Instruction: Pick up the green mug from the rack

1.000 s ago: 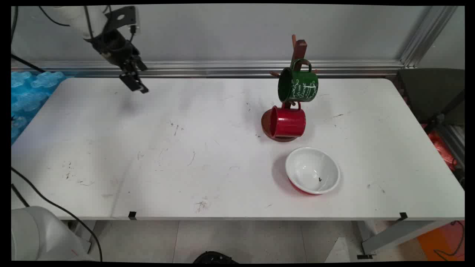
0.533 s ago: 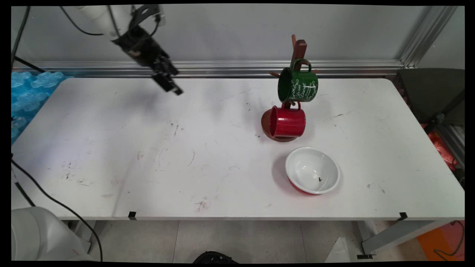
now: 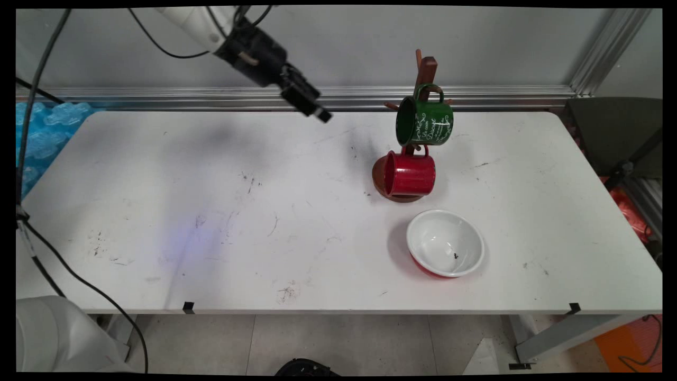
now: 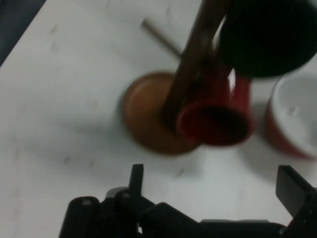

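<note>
- The pincer (image 3: 322,115) hung in the air over the far side of the desk (image 3: 211,211), tilted down and toward the picture's right, touching nothing and carrying nothing.
- In the hand view its two fingers stood wide apart, one at the lower left (image 4: 136,177) and one at the lower right (image 4: 292,191), so the pincer was released.
- The mug stand (image 3: 426,71) stood to the picture's right of the pincer, near but clearly apart, its post upright on a round brown base (image 4: 143,119).
- A green mug (image 3: 426,121) hung high on the stand and a red mug (image 3: 410,173) hung below it, both lying sideways with mouths toward the picture's left, the pincer's side.
- The hand view looked straight at the red mug's open mouth, the nearest thing along the pincer's line.
- A white bowl (image 3: 445,243) with a red outside sat on the desk nearer the camera, just beyond the stand's base.
</note>
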Tool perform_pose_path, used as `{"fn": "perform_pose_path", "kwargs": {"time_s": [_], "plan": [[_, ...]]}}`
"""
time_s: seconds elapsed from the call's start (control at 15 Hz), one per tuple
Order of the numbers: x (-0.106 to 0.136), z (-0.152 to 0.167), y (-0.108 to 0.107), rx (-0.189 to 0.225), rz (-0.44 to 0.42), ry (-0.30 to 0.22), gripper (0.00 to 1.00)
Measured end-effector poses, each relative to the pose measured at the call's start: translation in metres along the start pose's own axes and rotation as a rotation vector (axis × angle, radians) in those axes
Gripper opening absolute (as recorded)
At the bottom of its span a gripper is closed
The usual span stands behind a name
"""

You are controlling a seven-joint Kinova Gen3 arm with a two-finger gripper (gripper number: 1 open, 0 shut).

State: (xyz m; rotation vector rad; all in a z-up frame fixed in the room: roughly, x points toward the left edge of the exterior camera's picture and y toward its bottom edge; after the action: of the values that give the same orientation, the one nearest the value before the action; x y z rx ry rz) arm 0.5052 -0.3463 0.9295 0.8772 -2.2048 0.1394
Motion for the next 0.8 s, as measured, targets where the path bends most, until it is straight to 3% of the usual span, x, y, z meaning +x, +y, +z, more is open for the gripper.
{"fn": "perform_pose_path", "kwargs": {"time_s": [0.4, 0.8], "plan": [[0.021, 0.025, 0.025, -0.083, -0.058, 0.121, 1.00], [0.025, 0.050, 0.049, -0.135, -0.096, 0.188, 1.00]]}}
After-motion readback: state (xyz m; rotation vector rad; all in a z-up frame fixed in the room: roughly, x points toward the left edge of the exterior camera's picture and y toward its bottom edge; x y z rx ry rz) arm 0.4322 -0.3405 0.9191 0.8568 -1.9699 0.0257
